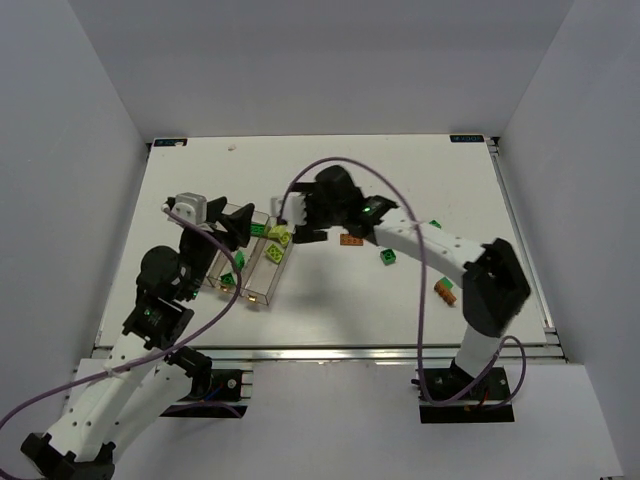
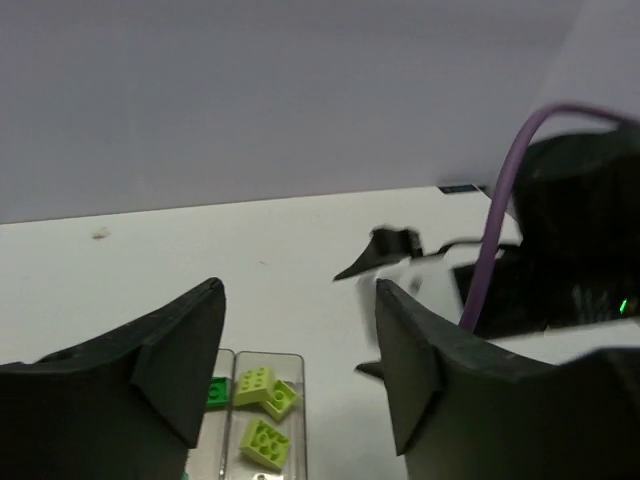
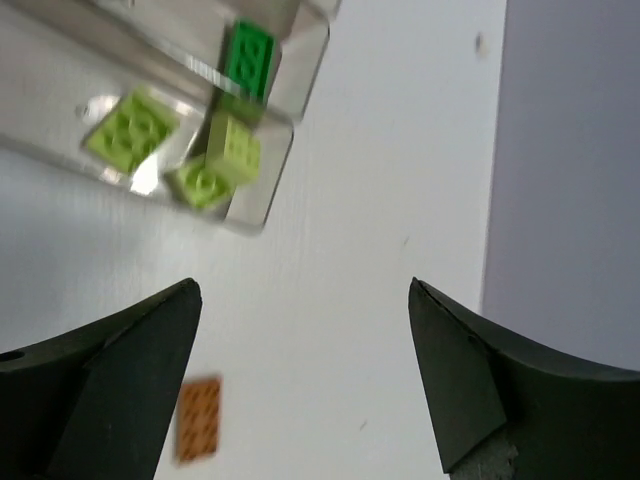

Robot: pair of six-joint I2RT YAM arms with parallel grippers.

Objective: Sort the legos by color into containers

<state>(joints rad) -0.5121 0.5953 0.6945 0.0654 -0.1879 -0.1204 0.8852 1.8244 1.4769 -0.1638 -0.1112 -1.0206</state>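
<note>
The containers (image 1: 262,290) are taken as the landmark: a row of joined clear bins lying on the table (image 1: 340,310). Three lime legos (image 3: 130,125) are held in the rightmost bin, toward its far end. A dark green lego (image 3: 248,55) is seen in the bin next to it. Further green pieces (image 1: 228,280) are made out in the left-hand bins, nearer the arm bases, though which bin cannot be told.

An orange lego (image 3: 198,417) is left flat on the table just to the right of the containers. Well to the right of the containers, a green lego (image 1: 388,257), a second green lego (image 1: 435,225) and an orange-brown lego (image 1: 445,292) are scattered apart from one another.

The left gripper (image 2: 300,300) is held over the far end of the containers, its fingers spread and nothing gripped between them. The right gripper (image 3: 302,290) is poised just beside the far right corner of the containers, above bare table, its jaws likewise released and empty.
</note>
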